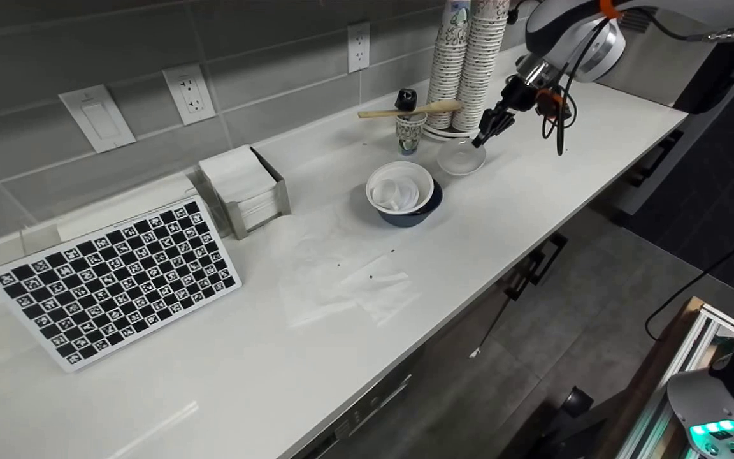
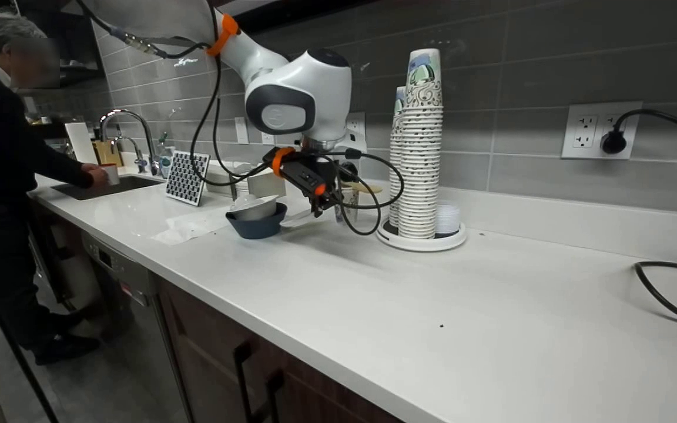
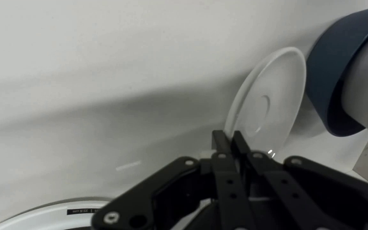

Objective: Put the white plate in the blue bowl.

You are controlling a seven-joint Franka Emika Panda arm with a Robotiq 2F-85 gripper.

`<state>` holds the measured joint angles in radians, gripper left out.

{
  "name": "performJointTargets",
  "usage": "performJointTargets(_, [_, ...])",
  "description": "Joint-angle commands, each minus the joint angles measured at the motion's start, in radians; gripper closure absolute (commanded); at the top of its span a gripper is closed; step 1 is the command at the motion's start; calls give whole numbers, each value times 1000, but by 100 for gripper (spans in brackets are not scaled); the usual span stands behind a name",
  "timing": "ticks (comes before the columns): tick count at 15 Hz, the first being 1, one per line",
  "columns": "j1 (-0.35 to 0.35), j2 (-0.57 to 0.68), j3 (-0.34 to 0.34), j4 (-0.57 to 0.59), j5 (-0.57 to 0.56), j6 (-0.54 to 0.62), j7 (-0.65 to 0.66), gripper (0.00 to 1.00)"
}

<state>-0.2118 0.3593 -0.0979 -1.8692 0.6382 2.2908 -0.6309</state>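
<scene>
Blue bowl (image 3: 331,64), one; white plate (image 3: 275,92), one; cup stacks (image 1: 476,70), two; gripper (image 3: 230,140), one: its jaws, nearly meeting, are pinching the plate's rim.

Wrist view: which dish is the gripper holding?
The white plate, its rim pinched by the gripper; neither the blue bowl nor the white bowl inside it is gripped.

The gripper (image 3: 231,138) slants downward, pinched nearly together.

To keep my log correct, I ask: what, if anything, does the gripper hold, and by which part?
The gripper holds the white plate, pinched at the rim.
</scene>
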Motion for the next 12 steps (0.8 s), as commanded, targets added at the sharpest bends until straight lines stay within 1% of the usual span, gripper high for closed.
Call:
performJointTargets(1, [11,-41,26,-25,-85,3,82,97])
performJointTargets(3, [11,-38,40,-11,-113,-7,116,97])
performJointTargets(6, [1,-34,59,15,-137,-56,154,97])
performJointTargets(8, [-4,-37,65,27,-141,-94,162,97])
performJointTargets(12, [-1,-57,66,31,-140,-108,160,98])
